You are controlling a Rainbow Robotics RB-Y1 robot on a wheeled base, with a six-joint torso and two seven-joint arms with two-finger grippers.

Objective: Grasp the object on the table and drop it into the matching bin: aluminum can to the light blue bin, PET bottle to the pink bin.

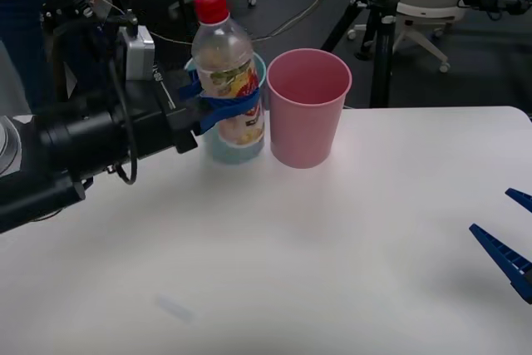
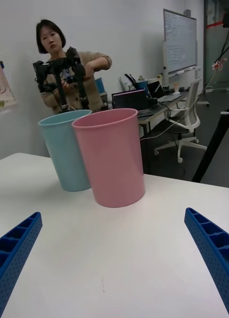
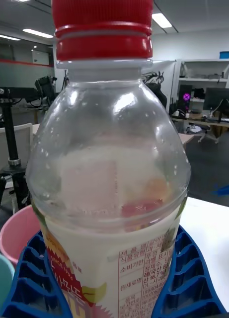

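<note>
The PET bottle (image 1: 226, 72), clear with a red cap and a pale red-and-yellow label, is held upright in the air. My left gripper (image 1: 226, 110) is shut on it around the label, in front of the light blue bin (image 1: 214, 145). The pink bin (image 1: 306, 107) stands just right of the bottle on the white table (image 1: 332, 247). The left wrist view shows the bottle (image 3: 109, 174) up close between the blue fingers (image 3: 186, 278), with the pink bin's rim (image 3: 15, 233) beside it. My right gripper (image 1: 514, 234) is open, low at the table's right edge, facing the pink bin (image 2: 112, 156) and the light blue bin (image 2: 64, 149).
Past the table's far edge stand a black tripod (image 1: 378, 22), office chairs and cables on a dark floor. A person (image 2: 59, 64) stands behind the bins holding a black device. The near and right parts of the tabletop are bare.
</note>
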